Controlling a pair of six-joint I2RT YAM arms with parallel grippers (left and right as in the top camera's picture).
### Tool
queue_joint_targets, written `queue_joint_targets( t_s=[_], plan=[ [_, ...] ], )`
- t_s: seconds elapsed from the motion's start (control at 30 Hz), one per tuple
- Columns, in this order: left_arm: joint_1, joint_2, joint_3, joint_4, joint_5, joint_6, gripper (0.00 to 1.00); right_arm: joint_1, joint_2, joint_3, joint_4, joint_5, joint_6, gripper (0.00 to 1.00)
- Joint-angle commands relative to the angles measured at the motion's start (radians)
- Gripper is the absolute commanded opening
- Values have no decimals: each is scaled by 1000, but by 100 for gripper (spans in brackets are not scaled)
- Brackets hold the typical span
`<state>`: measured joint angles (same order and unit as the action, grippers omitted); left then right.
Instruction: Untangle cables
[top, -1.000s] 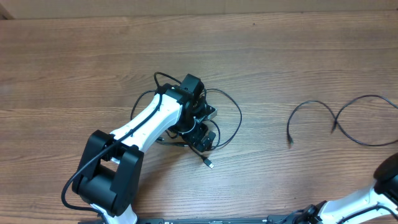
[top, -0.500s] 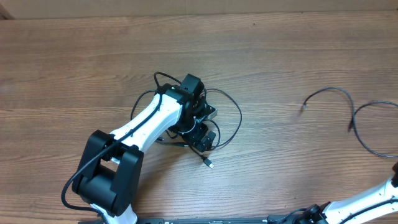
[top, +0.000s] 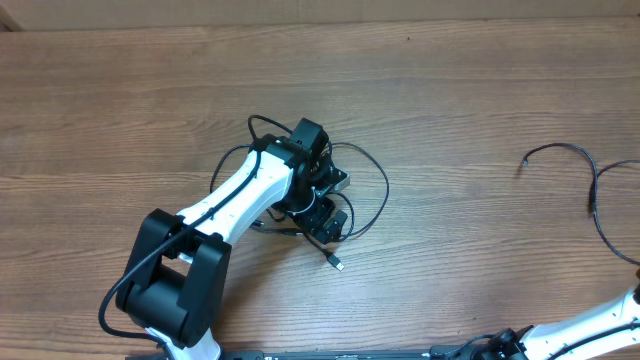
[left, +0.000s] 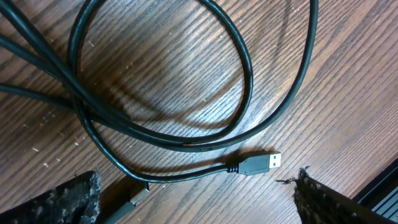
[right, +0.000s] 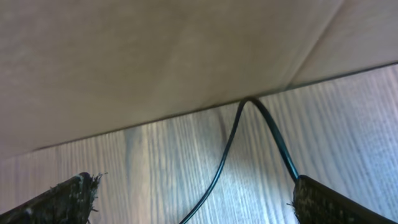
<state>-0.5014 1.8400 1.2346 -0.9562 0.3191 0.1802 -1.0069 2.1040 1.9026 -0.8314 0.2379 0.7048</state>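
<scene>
Left tool (left: 196, 202): released, jaws spread wide above the tangled cables (left: 249, 68), which lie looped at the centre of the surface (top: 450, 80). Right tool (right: 193, 199): released. A separate cable (right: 275, 138) passes between its fingers, near the surface's right edge.

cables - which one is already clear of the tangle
The cable at the far right of the overhead view: it lies alone, touching nothing else. The other cables are looped over each other in the middle, beneath the left gripper.
</scene>
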Motion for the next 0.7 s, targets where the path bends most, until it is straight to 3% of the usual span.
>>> queue_joint_targets(
  t_s=[0.0,0.2,0.37,0.67],
  plan=[
    [3,-15,-5,3,14,19,100,6,-3,-4,8,-117,-60,100],
    [3,-15,-5,32,14,18,100,52,-3,-4,25,-414,-213,100],
    [3,-15,-5,41,15,18,100,159,-3,-5,11,-415,-294,100],
    [3,-15,-5,41,15,14,100,351,16,-5,28,-304,-295,100]
  ],
)
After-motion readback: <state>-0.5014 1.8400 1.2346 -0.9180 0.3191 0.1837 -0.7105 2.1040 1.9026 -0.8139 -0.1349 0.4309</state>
